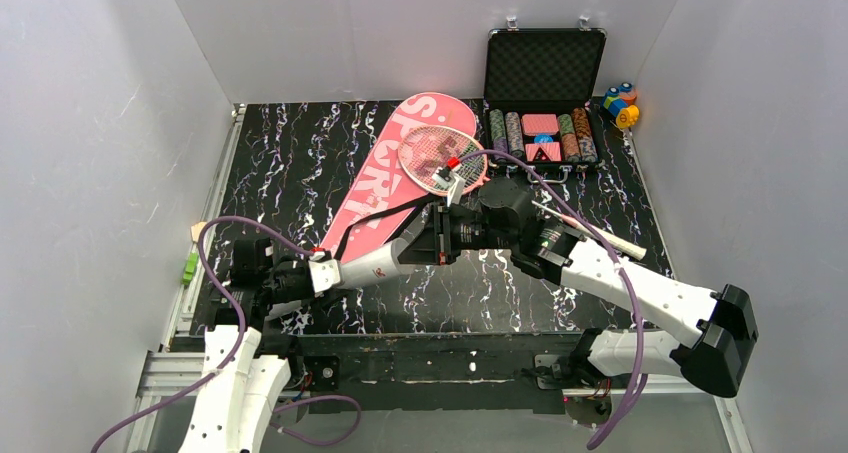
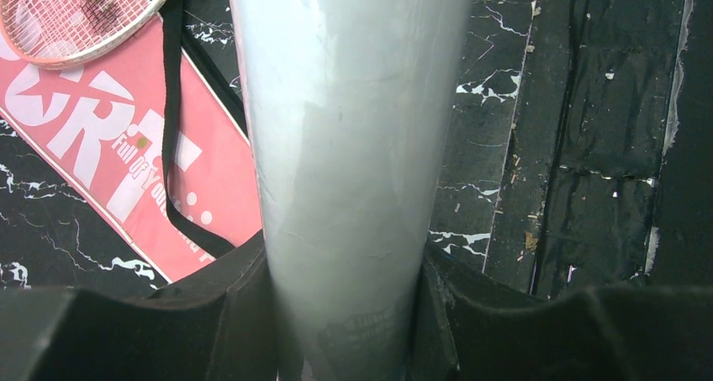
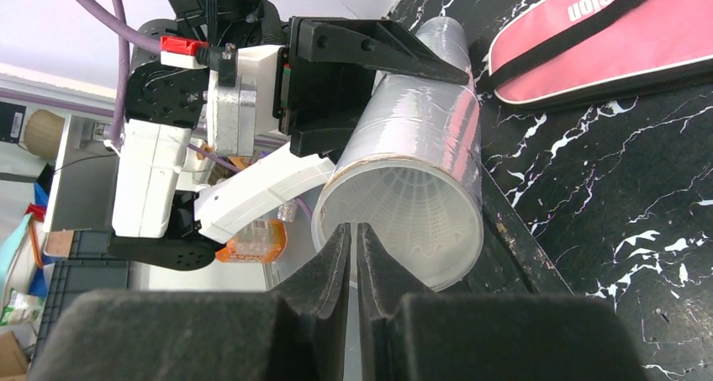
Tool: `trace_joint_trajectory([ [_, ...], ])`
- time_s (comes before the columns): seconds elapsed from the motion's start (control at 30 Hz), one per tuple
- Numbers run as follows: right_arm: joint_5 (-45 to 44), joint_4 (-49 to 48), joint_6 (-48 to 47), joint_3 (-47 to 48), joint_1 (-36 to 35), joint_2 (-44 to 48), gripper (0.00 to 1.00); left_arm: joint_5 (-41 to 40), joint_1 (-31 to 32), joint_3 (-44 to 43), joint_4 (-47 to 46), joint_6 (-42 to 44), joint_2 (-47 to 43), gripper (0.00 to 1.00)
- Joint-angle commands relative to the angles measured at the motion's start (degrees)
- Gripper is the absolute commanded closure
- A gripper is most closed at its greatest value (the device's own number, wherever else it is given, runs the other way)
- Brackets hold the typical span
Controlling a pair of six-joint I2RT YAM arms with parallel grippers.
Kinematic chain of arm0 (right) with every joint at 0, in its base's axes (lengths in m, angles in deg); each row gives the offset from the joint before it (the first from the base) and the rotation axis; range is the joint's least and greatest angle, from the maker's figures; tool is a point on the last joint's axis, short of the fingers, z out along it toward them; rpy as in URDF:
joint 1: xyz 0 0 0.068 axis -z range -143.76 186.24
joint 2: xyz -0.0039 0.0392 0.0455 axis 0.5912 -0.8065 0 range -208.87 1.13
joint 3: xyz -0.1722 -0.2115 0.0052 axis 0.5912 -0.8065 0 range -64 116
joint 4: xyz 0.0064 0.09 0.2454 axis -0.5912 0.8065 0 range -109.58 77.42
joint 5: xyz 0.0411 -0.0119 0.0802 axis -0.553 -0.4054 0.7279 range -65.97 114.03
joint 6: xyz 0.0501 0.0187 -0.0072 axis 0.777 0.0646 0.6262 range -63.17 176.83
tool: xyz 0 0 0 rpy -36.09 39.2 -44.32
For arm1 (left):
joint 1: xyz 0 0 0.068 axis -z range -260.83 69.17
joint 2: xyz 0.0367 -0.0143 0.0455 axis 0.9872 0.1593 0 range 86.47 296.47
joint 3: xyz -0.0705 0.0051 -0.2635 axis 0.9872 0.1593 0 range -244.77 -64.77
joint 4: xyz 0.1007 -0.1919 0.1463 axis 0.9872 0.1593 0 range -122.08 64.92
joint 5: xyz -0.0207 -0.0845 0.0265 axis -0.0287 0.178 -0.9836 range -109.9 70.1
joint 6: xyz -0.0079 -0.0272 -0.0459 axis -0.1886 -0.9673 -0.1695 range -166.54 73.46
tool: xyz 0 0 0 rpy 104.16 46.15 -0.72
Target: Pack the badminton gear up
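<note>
- Tube (image 3: 425, 145): it is held tilted, mouth end up, and clear of the worktop (image 1: 300, 153), toward its near side. The open mouth faces the right arm (image 1: 640, 293). A ribbed white skirt, apparently a shuttlecock (image 3: 412, 213), sits nested inside.
- Handling: we judge the tube to be light, thin-walled and smooth. It is likely to slide in a loose grip and to dent under a hard one. The best hold is across the mid-body, away from the rim. The feathers are fragile, so any push should be gentle and along the tube's axis.
- Left jaws: they are clamped across the tube's body, well behind the mouth. The left arm (image 1: 235, 373) reaches forward and to the right from its base, with the wrist low.
- Right jaws: they are together, and we see nothing between them. The tips sit at the lower rim of the mouth, and we cannot tell whether they touch it. The forearm crosses from the right, roughly in line with the tube.
- Remaining gear: one racket (image 1: 435, 153) lies on the pink bag (image 1: 375, 193), which is flat toward the back of the worktop.
</note>
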State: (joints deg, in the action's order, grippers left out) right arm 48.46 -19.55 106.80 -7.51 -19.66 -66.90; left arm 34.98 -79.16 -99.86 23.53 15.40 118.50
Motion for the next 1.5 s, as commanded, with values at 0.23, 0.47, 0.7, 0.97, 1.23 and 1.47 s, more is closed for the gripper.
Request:
trace_joint_trajectory([
  [0.23, 0.4, -2.4, 0.0, 1.9, -1.6, -3.2, 0.88, 4.5, 0.1, -0.8, 0.6, -1.2, 0.1, 0.98],
  [0.47, 1.8, -4.8, 1.0, 1.8, -1.6, -4.9, 0.89, 5.1, 0.2, -1.2, 0.6, -1.7, -0.2, 0.98],
  [0.7, -1.7, -1.6, -0.8, 0.9, -1.1, -2.2, 0.88, 5.3, 0.2, -1.4, 1.0, -1.8, -0.5, 0.98],
  [0.97, -4.1, 2.0, -2.6, -0.6, -0.8, -1.4, 0.87, 6.3, 0.1, -2.0, 1.1, -2.1, -0.5, 0.98],
  [1.23, -4.6, 2.9, -3.8, -1.5, -0.8, -2.2, 0.86, 8.4, 0.1, -4.0, 1.8, -3.4, -0.5, 0.98],
  [1.47, -4.3, 1.8, -3.9, -2.2, -0.8, -4.4, 0.85, 12.0, 0.1, -7.4, 1.3, -6.9, -0.4, 0.98],
])
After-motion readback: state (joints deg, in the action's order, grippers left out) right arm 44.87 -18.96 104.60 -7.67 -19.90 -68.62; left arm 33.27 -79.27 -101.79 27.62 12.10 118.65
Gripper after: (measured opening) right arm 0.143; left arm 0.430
